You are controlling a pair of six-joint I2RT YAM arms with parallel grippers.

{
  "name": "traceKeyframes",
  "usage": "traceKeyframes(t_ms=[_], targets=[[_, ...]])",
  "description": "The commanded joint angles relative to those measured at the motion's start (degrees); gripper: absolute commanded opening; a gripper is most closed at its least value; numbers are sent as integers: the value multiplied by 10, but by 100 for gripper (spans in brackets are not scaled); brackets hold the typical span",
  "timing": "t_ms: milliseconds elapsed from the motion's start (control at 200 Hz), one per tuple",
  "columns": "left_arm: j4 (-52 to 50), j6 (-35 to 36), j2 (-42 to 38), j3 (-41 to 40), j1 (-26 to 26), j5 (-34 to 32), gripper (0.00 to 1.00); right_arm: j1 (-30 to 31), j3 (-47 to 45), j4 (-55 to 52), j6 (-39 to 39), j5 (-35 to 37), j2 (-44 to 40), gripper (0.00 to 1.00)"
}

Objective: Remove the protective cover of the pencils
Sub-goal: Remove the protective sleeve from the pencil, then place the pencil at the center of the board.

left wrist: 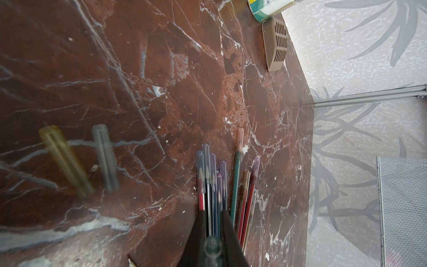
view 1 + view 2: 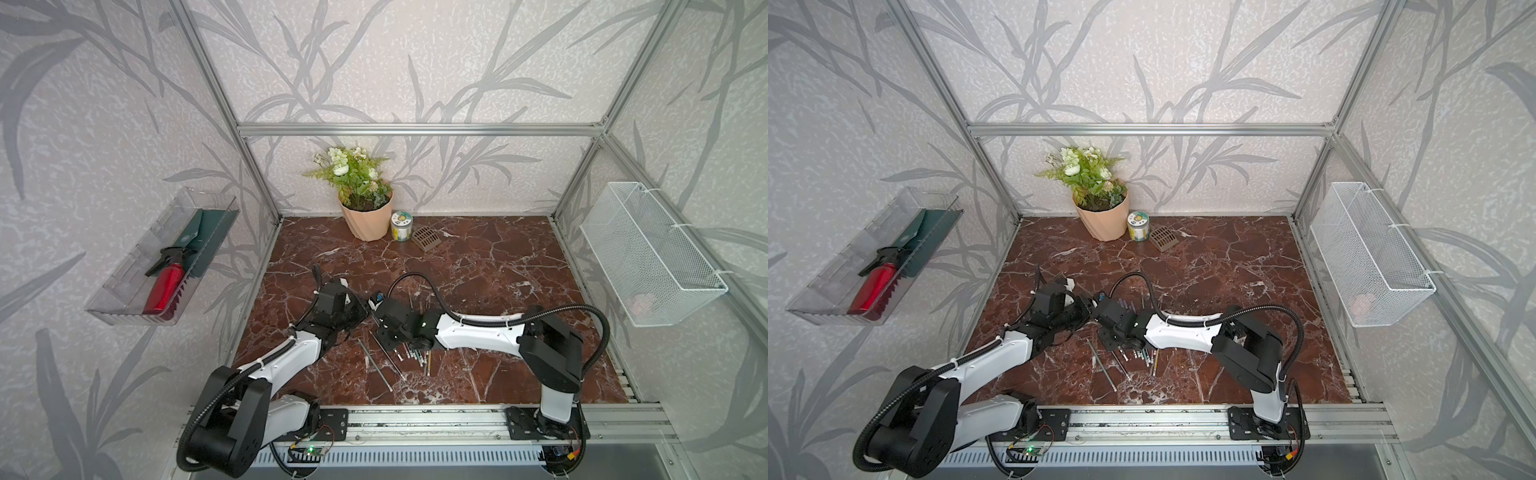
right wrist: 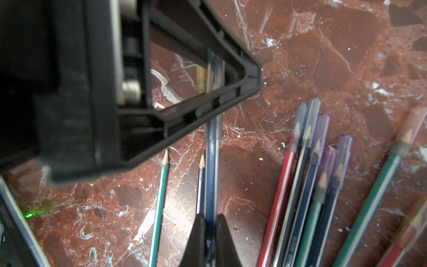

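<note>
Red marble tabletop lies open toward the back and right. Left gripper, pinched nearly closed, grips one blurred protective cover; right gripper clamps the barrel of the blue pencil it caps. Other pencils, mostly capped, fan just beside; their print is unreadable.

Soft, even light; weak shadows, slight glare on the near marble table. Top views sharp, edges bowed. Wrist views blur close-up; yellow cap seems smeared.
</note>
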Motion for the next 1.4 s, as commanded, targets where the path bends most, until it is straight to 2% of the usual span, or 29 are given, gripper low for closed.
traceKeyframes(t_ms=[0,370,540,745,840,1060,1120,1395], targets=[[5,6,-24,9,1,-35,0,5,-15,-13,-7,6,-14,0],[-32,23,-51,26,7,-71,0,7,-40,-10,-10,13,-31,0],[-24,36,-16,45,18,-77,0,7,-46,3,-20,26,-29,0],[12,31,39,77,46,-41,0,7,-11,-16,-23,13,-6,0],[-2,33,61,99,55,-32,0,7,-36,-1,-17,5,-16,0],[17,30,85,92,65,-32,0,6,-97,69,-1,6,-17,0],[40,29,87,82,68,-26,0,6,-92,73,2,1,-8,0],[-12,45,99,113,71,-14,0,0,-12,-3,-16,-1,44,0]])
